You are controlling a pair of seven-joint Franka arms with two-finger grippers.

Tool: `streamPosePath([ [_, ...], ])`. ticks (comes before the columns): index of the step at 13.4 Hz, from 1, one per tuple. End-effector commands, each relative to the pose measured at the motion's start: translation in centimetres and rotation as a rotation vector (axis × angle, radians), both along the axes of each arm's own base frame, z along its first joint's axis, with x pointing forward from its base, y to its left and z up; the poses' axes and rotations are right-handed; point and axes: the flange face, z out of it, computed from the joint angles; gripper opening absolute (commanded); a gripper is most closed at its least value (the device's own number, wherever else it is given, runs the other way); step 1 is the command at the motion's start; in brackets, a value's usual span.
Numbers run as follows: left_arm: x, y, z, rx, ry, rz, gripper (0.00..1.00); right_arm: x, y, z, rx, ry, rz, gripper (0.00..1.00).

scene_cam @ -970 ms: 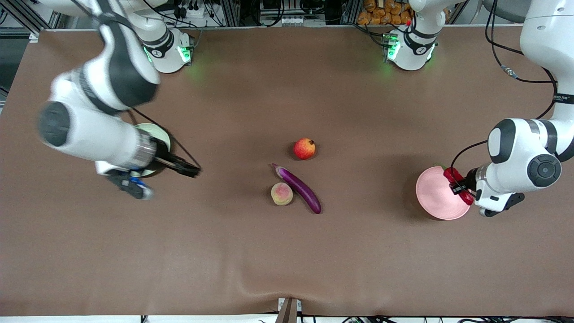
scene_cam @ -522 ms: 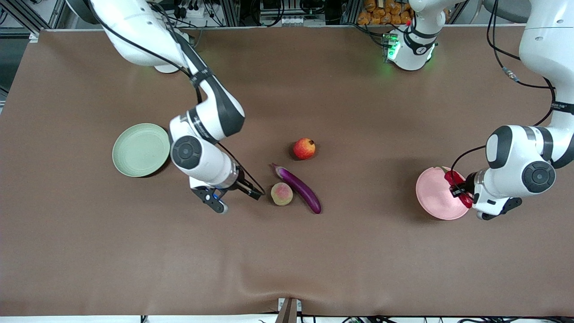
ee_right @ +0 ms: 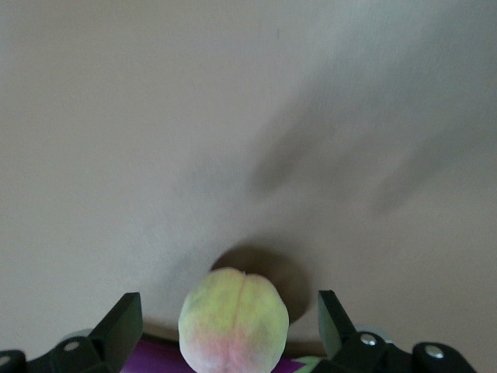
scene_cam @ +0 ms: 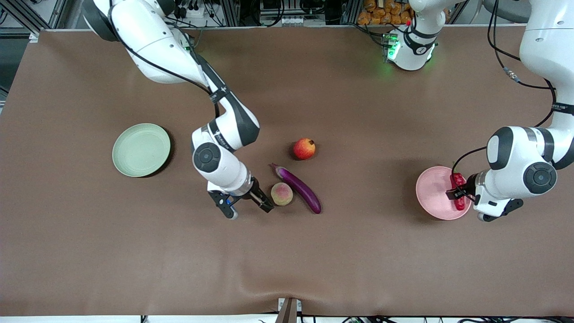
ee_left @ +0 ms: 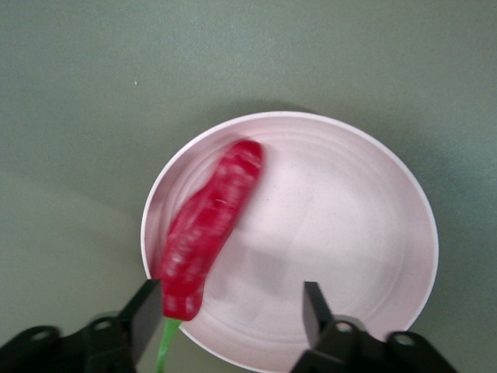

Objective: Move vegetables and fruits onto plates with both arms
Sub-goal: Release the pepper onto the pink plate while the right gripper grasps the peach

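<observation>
Nearest to you on the brown counter (scene_cam: 287,260) lies the eggplant (scene_cam: 299,189), long and purple, slanting so its stem tip points away from you, toward the right arm's end. Just beside it, toward the right arm's end, sits the peach (scene_cam: 281,194) — the two look to be touching or nearly so.

Your right gripper (scene_cam: 264,204) is at the peach, on the side away from the eggplant. Its jaws are spread wide and hold nothing; in the right wrist view the peach (ee_right: 233,320) shows between the two dark fingers (ee_right: 120,326), with purple eggplant skin visible below it.

Toward the left arm's end, the pale pink plate (scene_cam: 432,193) carries the red chili pepper (scene_cam: 458,192), which lies near the rim closest to the left arm. Your left gripper (scene_cam: 456,193) hangs right over it with its jaws apart — the left wrist view shows the chili (ee_left: 208,228) lying free on the plate (ee_left: 349,233), its green stem poking over the rim.

Farther from the camera, the pale green plate (scene_cam: 141,149) sits toward the right arm's end, well apart from the produce. The pomegranate (scene_cam: 304,148) rests farthest of the produce, near the eggplant's stem tip.
</observation>
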Motion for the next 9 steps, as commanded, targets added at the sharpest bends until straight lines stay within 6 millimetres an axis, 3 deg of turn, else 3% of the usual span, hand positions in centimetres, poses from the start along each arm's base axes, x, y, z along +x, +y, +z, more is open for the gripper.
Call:
streamPosePath([
  [1,0.2,-0.4,1.4,0.009,-0.012,-0.019,1.00,-0.7,2.6,-0.9,0.005,0.005,-0.040,1.00],
  [7,-0.1,-3.3,3.5,-0.042,0.002,0.016,1.00,-1.7,4.7,-3.6,0.022,-0.023,-0.049,1.00],
  [9,-0.4,-6.1,4.2,-0.073,0.013,0.061,1.00,-1.5,4.8,-4.1,0.027,-0.031,-0.058,1.00],
])
